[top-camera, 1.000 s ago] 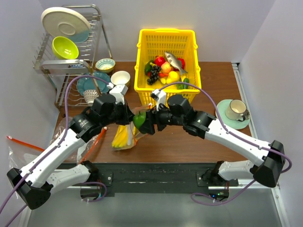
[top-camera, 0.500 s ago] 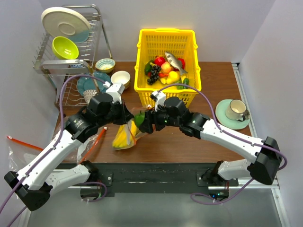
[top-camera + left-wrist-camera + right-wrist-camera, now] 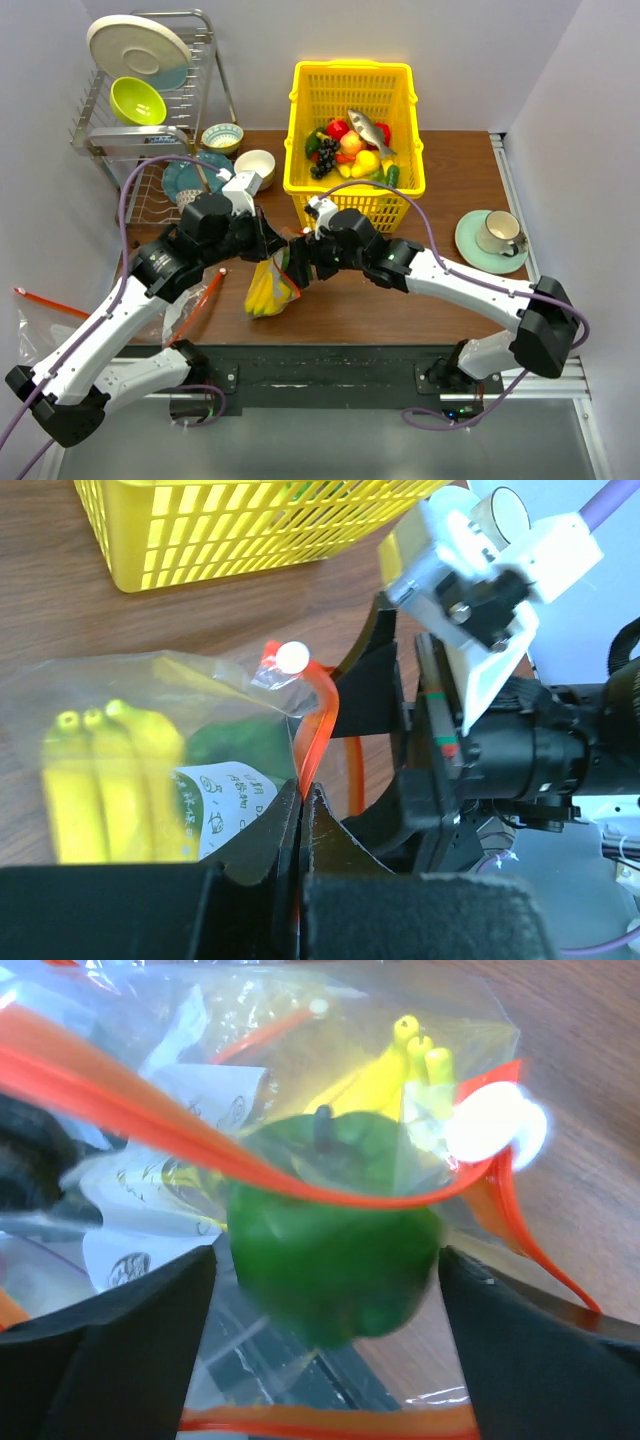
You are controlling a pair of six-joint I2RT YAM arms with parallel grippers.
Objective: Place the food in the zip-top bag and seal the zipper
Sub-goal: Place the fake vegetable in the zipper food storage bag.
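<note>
I log, left wrist only: left gripper [image 3: 300, 815] jaws clamped on zipper [image 3: 318, 715]; white label [image 3: 225, 800] on zip-top bag [image 3: 150, 685], print unreadable. Right wrist only: right gripper [image 3: 330, 1300] jaws open around green vegetable piece [image 3: 330, 1255] at bag mouth; banana bunch [image 3: 385, 1080] inside.

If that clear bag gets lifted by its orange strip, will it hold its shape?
Probably not: the bag looks thin and wrinkled, so likely floppy. Its strip bends where the left gripper pinches it. The bananas would likely sag to the bottom.
</note>
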